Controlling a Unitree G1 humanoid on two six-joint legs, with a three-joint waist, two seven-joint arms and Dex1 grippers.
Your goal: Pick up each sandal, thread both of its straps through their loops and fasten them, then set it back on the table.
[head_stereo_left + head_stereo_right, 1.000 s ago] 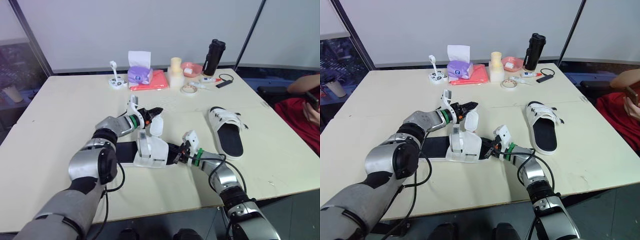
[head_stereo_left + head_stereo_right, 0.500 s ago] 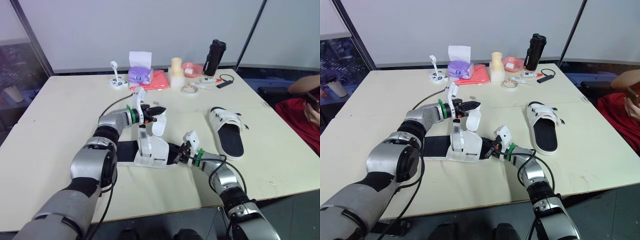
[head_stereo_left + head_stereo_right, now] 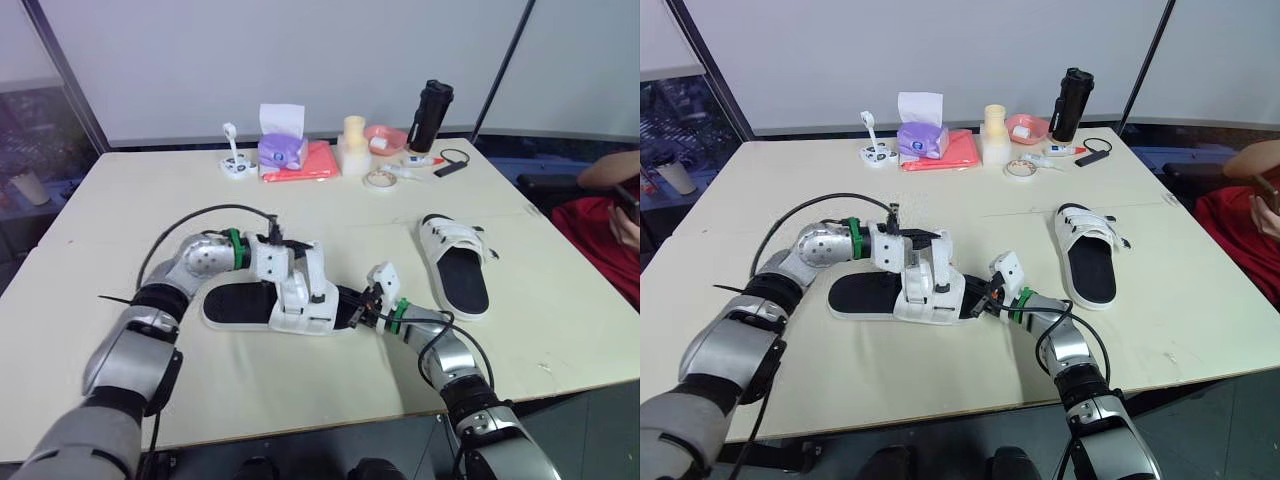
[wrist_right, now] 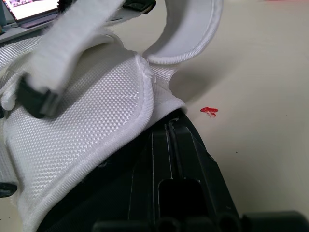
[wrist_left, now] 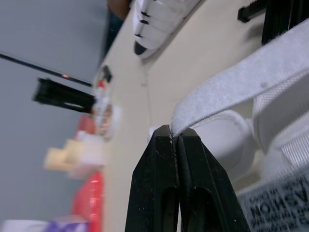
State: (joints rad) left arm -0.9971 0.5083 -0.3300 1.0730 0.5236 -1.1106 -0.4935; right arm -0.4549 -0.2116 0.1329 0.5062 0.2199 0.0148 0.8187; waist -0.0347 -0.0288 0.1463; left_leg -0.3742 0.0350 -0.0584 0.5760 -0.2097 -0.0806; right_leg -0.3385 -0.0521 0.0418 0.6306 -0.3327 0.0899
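Sandal (image 3: 290,300) lies near the front of the table (image 3: 110,200), its toe end clamped in the right gripper (image 3: 352,308). The left gripper (image 5: 175,133) pinches the tip of one white strap (image 5: 241,92) arched over the upper. With so little strap between the black fingers (image 5: 154,164), a pull at the wrong angle could slip it free. It could also drag the shoe out of the right-hand hold before the strap is fastened. A second sandal (image 3: 455,262) rests well apart to the right.

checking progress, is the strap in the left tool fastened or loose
Loose: the left tool is shut on the strap end, which arches free above the sandal, not pressed down.
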